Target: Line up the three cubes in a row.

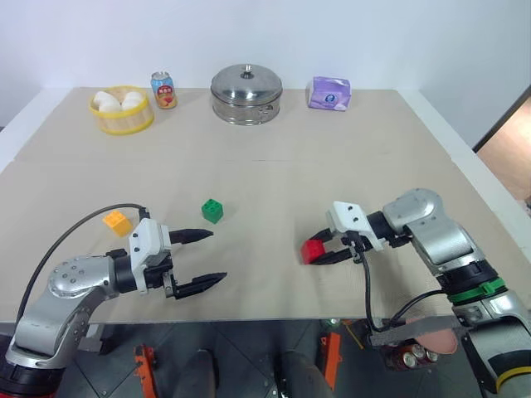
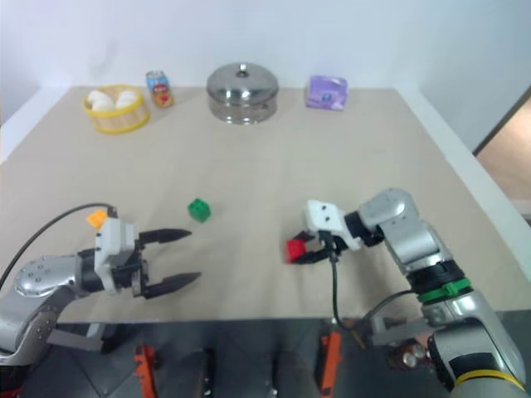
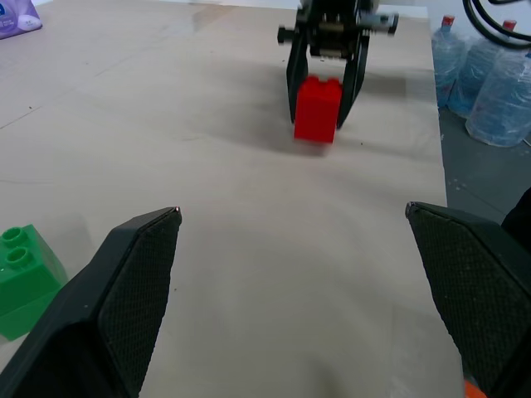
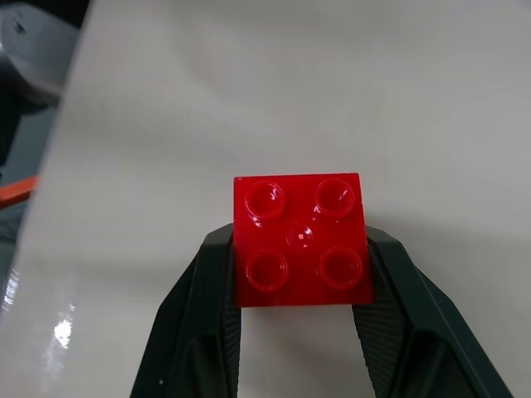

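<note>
The right gripper (image 1: 325, 251) has its two black fingers (image 4: 195, 315) clamped on the sides of the red cube (image 4: 300, 240), studs facing the wrist camera. The left wrist view shows the cube pinched between the fingers just above the tabletop (image 1: 274, 178); whether it touches the surface cannot be told. This sits near the front edge, right of the middle.

The left gripper (image 1: 203, 259) points across the tabletop toward the right one, its fingers (image 3: 137, 274) spread wide apart with nothing between them, close to the front edge on the left side.

The green cube (image 1: 212, 211) stands on the tabletop just beyond the left gripper's fingertips, studs up, apart from them. The yellow-orange cube (image 1: 118, 222) lies toward the left edge, just beside the left gripper's white wrist housing. The three cubes are well apart from one another.

Along the back edge stand a yellow basket of eggs (image 1: 121, 121) near the back left corner, a soda can (image 1: 163, 90) just beside it, a lidded steel pot (image 1: 246, 94) at the middle, and a purple packet (image 1: 329, 93) to its right.
</note>
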Robot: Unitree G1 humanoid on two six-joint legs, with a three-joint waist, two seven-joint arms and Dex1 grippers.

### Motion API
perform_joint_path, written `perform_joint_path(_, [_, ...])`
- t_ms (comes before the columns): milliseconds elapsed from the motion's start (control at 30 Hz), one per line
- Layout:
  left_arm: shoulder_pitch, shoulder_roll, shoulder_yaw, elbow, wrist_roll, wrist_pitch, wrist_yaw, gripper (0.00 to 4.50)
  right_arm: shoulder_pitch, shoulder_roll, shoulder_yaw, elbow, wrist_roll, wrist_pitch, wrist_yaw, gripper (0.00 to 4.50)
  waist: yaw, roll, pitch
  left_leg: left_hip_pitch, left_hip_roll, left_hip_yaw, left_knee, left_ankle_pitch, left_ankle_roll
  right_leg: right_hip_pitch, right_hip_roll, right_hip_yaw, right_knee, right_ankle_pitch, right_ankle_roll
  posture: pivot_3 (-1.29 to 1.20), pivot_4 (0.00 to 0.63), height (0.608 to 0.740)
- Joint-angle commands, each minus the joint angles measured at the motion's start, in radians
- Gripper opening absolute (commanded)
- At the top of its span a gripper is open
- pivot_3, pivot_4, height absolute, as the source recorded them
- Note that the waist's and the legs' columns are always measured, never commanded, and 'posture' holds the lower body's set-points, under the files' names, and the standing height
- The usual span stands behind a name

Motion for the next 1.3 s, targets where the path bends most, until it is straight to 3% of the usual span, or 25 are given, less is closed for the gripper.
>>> perform_joint_path(33, [-0.011, -0.004, 0.007, -0.037, -0.007, -0.012, 0.01, 4.5, -0.003, -0.001, -0.008, 0.014, -0.02, -0.038, -0.009, 1.26, 0.0, 0.0, 0.0, 0.0, 0.0, 0.0, 0.0, 0.0, 0.0, 0.0, 0.0, 0.0, 0.0, 0.0, 0.0, 0.0, 0.15, 0.739])
perform_joint_path(200, [-0.035, -0.006, -0.005, -0.034, -0.017, -0.006, 0.004, 4.5, 0.004, -0.002, -0.005, 0.021, -0.027, -0.047, -0.006, 1.26, 0.0, 0.0, 0.0, 0.0, 0.001, 0.0, 0.0, 0.0, 0.0, 0.0, 0.001, 0.001, 0.0, 0.0, 0.0, 0.0, 0.15, 0.739])
perform_joint_path(267, [-0.038, -0.002, -0.009, -0.035, -0.021, -0.002, -0.006, 4.5, 0.004, 0.0, -0.008, 0.018, -0.024, -0.043, -0.008, 2.3, 0.0, 0.0, 0.0, 0.001, 0.001, 0.0, 0.001, 0.0, 0.0, 0.001, 0.001, 0.001, 0.0, 0.0, 0.0, 0.0, 0.15, 0.739])
perform_joint_path(433, [-0.042, 0.007, -0.021, -0.037, -0.023, 0.002, -0.031, 4.5, 0.009, -0.001, -0.017, 0.001, -0.012, -0.028, -0.001, 4.01, 0.0, 0.0, 0.0, 0.001, 0.001, 0.001, 0.0, 0.0, 0.0, 0.0, 0.001, 0.002, 0.0, 0.0, 0.0, 0.0, 0.15, 0.739])
perform_joint_path(500, [-0.042, 0.015, -0.028, -0.037, -0.023, 0.003, -0.044, 4.5, 0.004, -0.003, -0.024, -0.008, -0.002, -0.015, 0.005, 4.47, 0.0, 0.0, 0.0, 0.001, 0.001, 0.001, 0.0, 0.0, 0.0, 0.0, 0.001, 0.002, 0.0, 0.0, 0.0, 0.0, 0.15, 0.739])
perform_joint_path(633, [-0.046, 0.018, -0.03, -0.032, -0.02, 0.008, -0.053, 4.5, 0.0, -0.013, -0.045, -0.041, 0.031, 0.017, 0.02, 4.47, 0.001, 0.0, 0.0, 0.001, 0.001, 0.001, 0.0, 0.0, 0.0, 0.0, 0.001, 0.002, 0.0, 0.0, 0.0, 0.0, 0.15, 0.739])
perform_joint_path(733, [-0.051, -0.006, -0.01, -0.025, -0.032, 0.04, 0.002, 4.5, 0.004, -0.026, -0.105, -0.113, 0.14, 0.12, 0.05, 4.47, 0.001, 0.0, 0.0, 0.001, 0.001, 0.001, 0.0, 0.0, 0.0, 0.0, 0.001, 0.002, 0.0, 0.0, 0.0, 0.0, 0.15, 0.739])
perform_joint_path(900, [-0.09, -0.17, 0.055, -0.046, -0.06, 0.148, 0.333, 4.5, -0.009, -0.013, -0.25, -0.235, 0.363, 0.362, -0.014, 4.47, 0.008, 0.0, 0.0, 0.001, 0.001, 0.001, 0.001, 0.0, 0.0, 0.001, 0.001, 0.002, 0.0, 0.001, 0.001, 0.0, 0.15, 0.739])
perform_joint_path(1067, [-0.12, -0.282, 0.011, 0.004, 0.102, 0.122, 0.544, 4.5, -0.014, 0.039, -0.257, -0.248, 0.343, 0.368, -0.134, 4.47, 0.007, -0.002, -0.001, 0.003, 0.001, 0.0, 0.001, 0.0, 0.0, 0.004, 0.003, 0.002, 0.0, 0.002, 0.0, 0.0, 0.15, 0.739])
perform_joint_path(1300, [-0.194, -0.327, -0.026, 0.13, 0.2, 0.077, 0.596, 4.5, -0.032, 0.076, -0.242, -0.242, 0.332, 0.361, -0.187, 4.47, 0.008, -0.002, -0.001, 0.003, 0.001, 0.0, 0.002, 0.0, 0.0, 0.003, 0.004, 0.004, 0.0, 0.002, 0.0, 0.0, 0.15, 0.739])
